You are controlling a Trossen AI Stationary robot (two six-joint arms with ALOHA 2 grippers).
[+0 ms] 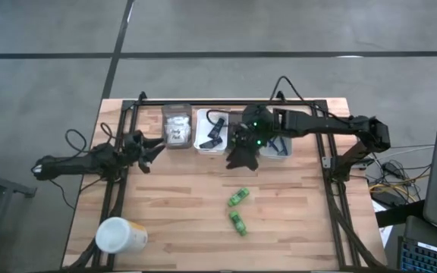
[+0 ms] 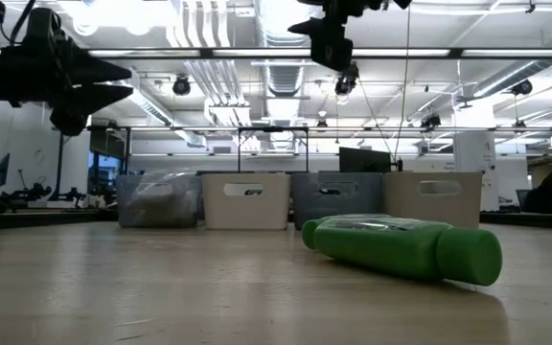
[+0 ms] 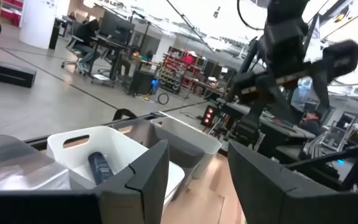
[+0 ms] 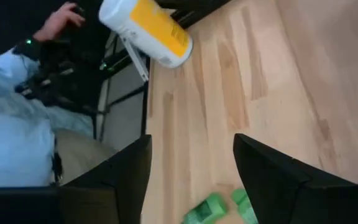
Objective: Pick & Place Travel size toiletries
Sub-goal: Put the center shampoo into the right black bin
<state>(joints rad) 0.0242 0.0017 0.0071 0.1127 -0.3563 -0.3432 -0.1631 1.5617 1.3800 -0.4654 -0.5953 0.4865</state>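
High view: four bins in a row at the table's (image 1: 173, 205) far edge. Use that row as landmark. Leftmost clear bin (image 1: 177, 125) holds white packets (image 1: 177, 130); next white bin (image 1: 212, 131) holds two dark stick-shaped items (image 1: 217, 135). Right gripper (image 1: 242, 158) sits over the near edge of the row, covering the third bin; fourth bin (image 1: 282, 145) partly under its arm. Left gripper (image 1: 155, 149) hangs just left of the row, beside the clear bin. Two green bottles (image 1: 239, 197) (image 1: 238, 223) lie on bare wood well in front of the row, near each other, not touching. White-and-yellow cup (image 1: 121, 235) stands upright at the near-left corner, far from the row.

Low view: one green bottle (image 2: 402, 247) fills the foreground, lying flat, cap toward the right; row behind it. Both grippers are up off the table here, which the top view cannot show.

Left wrist view: fingers (image 3: 143, 176) apart, gap moderate, nothing between them. Dark bottle (image 3: 100, 167) visible inside the white bin.

Right wrist view: fingers (image 4: 272, 171) apart, moderately wide, empty. Green bottles (image 4: 207, 208) below the gap, cup (image 4: 146, 28) beyond. A person's sleeve and hand (image 4: 63, 20) beyond the table edge.
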